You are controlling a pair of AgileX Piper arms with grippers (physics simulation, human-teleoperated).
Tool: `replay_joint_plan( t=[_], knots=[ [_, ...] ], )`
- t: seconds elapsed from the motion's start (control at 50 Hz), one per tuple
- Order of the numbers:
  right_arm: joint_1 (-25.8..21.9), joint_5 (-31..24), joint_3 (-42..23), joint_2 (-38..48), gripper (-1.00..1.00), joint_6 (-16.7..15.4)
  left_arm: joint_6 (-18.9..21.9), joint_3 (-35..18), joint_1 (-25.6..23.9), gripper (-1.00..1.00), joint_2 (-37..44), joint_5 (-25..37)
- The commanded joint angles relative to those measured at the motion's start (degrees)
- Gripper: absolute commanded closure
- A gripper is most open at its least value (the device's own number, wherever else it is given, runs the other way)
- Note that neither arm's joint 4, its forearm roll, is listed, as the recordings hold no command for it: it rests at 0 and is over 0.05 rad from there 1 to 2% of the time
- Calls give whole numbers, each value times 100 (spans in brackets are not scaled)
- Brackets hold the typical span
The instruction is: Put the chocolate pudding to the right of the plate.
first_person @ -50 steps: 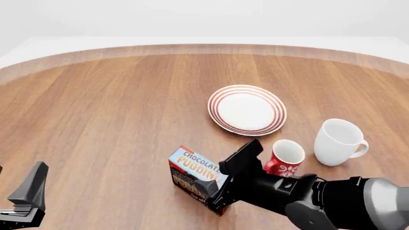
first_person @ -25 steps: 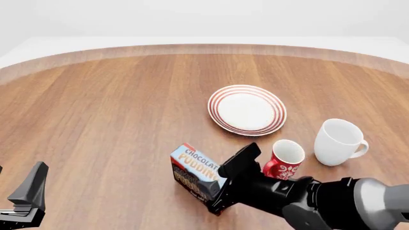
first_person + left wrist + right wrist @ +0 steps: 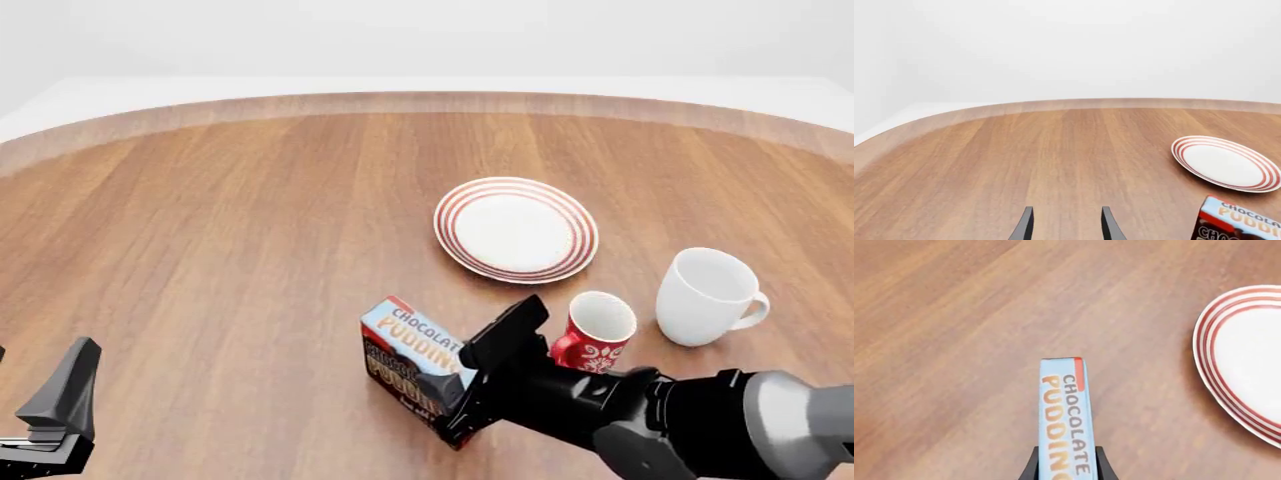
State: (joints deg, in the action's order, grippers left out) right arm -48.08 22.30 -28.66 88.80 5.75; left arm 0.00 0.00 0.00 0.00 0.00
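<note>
Near the front of the desk (image 3: 200, 220), the right tool (image 3: 467, 375) was clenched on the chocolate pudding (image 3: 411, 362). It had lifted the carton a little and nudged it right, but the plate (image 3: 515, 229) was still farther off. The left tool (image 3: 1065, 225) sat released.

You had bright, even, diffuse light with no glare. Only faint soft shadows sat under the plate (image 3: 515, 229) and white mug (image 3: 709, 296). The renders were mostly sharp, with slight blur in the right wrist view and some visible distortion.
</note>
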Motion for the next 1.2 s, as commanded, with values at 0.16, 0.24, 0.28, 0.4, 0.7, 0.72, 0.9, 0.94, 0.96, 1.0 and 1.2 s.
replay_joint_plan(
  t=[0.16,0.24,0.28,0.4,0.7,0.72,0.9,0.94,0.96,1.0,1.2],
  knots=[
    [148,-326,-32,-307,100,-122,0,0,0,-100,0,0],
    [243,-450,-55,-457,100,-219,0,0,0,-100,0,0],
    [263,-557,-126,-509,100,-287,0,0,0,-100,0,0],
    [398,-929,-362,-740,100,-476,0,0,0,-100,0,0],
    [725,-1918,-929,-1361,100,-928,0,0,0,-100,0,0],
    [756,-1981,-1005,-1360,100,-987,0,0,0,-100,0,0],
    [900,-2508,-1636,-1368,100,-1302,0,0,0,-100,0,0],
    [934,-2576,-1755,-1350,100,-1358,0,0,0,-100,0,0],
    [953,-2611,-1845,-1327,100,-1374,0,0,0,-100,0,0],
    [988,-2631,-1894,-1325,100,-1418,0,0,0,-100,0,0],
    [1338,-2820,-2167,-1342,100,-1573,0,0,0,-100,0,0]
  ],
)
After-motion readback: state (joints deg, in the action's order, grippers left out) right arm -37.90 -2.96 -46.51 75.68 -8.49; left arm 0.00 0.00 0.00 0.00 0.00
